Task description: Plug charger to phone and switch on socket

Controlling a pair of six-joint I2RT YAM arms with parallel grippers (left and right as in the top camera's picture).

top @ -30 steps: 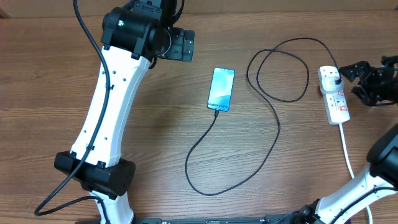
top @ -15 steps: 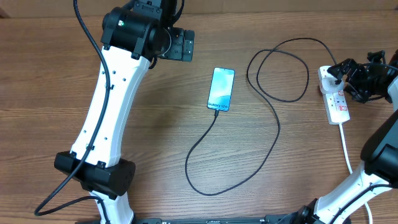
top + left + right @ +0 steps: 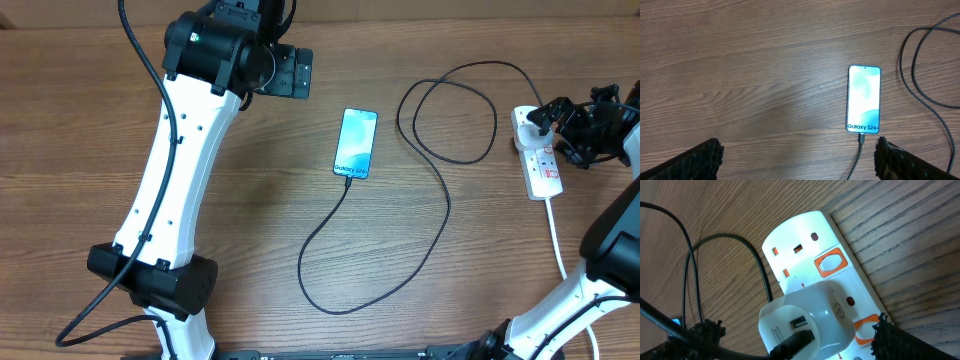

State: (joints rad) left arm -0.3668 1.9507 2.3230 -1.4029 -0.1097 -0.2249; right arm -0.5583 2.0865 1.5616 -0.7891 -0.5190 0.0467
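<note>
Socket (image 3: 541,160) lies flat at the table's right side, its white adapter (image 3: 810,320) seated with the charger (image 3: 445,200) looping off to the phone (image 3: 356,142) mid-table, tip at the phone's bottom edge. Right gripper (image 3: 556,130) hovers over the strip's end, jaws wide either side of the adapter. Left gripper (image 3: 800,164) hangs high above the phone, jaws spread, holding nothing. That orange rocker switch (image 3: 830,263) looks small and stiff, and the strip is probably light and slippery on wood, so press straight down with one fingertip; the limp cable gives no purchase.
</note>
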